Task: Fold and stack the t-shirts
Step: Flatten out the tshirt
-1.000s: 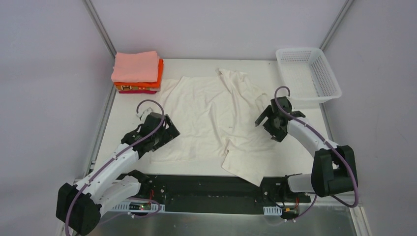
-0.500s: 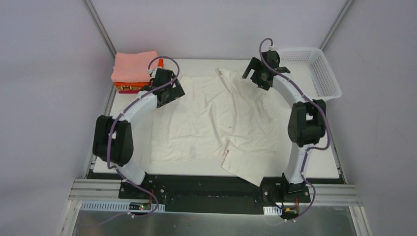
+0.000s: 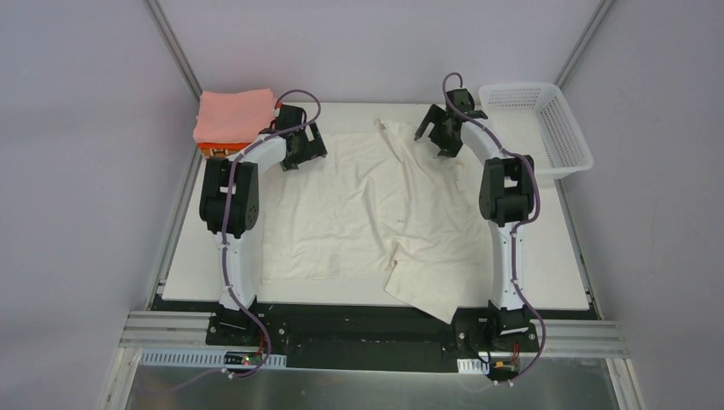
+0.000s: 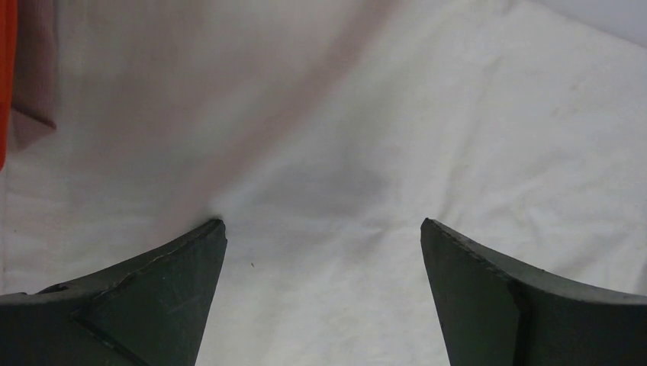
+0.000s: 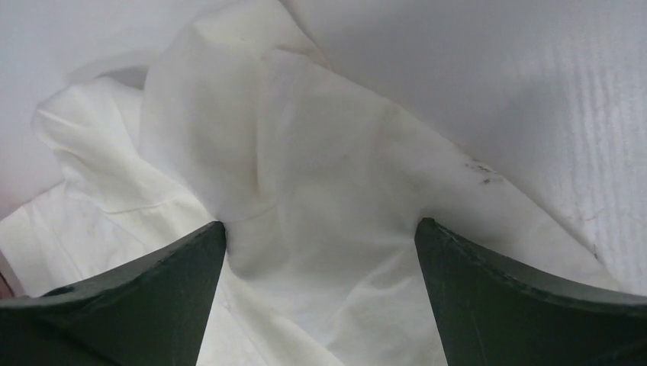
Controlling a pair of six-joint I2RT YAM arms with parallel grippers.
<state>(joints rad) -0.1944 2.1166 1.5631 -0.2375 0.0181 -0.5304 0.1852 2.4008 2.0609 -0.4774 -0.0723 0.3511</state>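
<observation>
we hold our left claw point(image 4: 323, 226) and right claw point(image 5: 320, 226) agape over the unfolded cream-white cloth t-shirt point(image 3: 359, 205); beside the left claw, the folded salmon-pink-topped cloth stack point(image 3: 235, 115) is done.

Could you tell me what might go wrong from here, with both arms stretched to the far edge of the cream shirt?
1. The right gripper hangs open over a bunched, doubled-over part of the cream-white cloth t-shirt. Closing there may pinch several layers and skew the fold.
2. The left gripper is open over flat cloth, close beside the folded salmon-pink cloth shirt. A sideways pull could nudge it out of place.
</observation>
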